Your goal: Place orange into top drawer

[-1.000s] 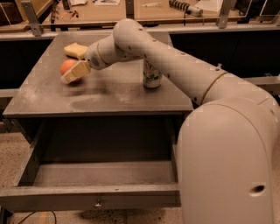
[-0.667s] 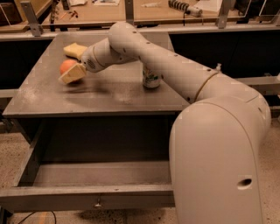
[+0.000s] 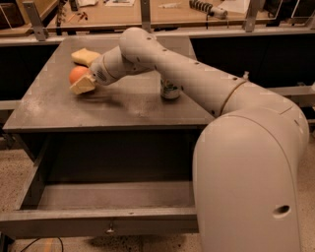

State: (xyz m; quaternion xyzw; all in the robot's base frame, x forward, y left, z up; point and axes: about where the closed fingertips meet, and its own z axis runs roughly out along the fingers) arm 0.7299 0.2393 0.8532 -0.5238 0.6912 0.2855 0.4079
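The orange point(image 3: 77, 74) sits on the grey tabletop point(image 3: 113, 106) at the far left. My gripper point(image 3: 82, 81) is right at the orange, on its near right side and touching it, with the arm point(image 3: 162, 59) reaching in from the right. The top drawer point(image 3: 98, 222) is pulled open below the tabletop. Its flat front panel with the small knob point(image 3: 110, 229) is nearest the camera. The inside of the drawer point(image 3: 113, 194) holds nothing I can see.
A wavy yellow sponge point(image 3: 86, 56) lies just behind the orange. A soda can point(image 3: 171, 91) stands mid-table, mostly hidden by my arm. My large cream base point(image 3: 251, 177) fills the right foreground. A wooden workbench point(image 3: 123, 12) runs along the back.
My arm's elbow and shoulder have shifted a little to the left. The gripper stays at the orange, which has not visibly moved.
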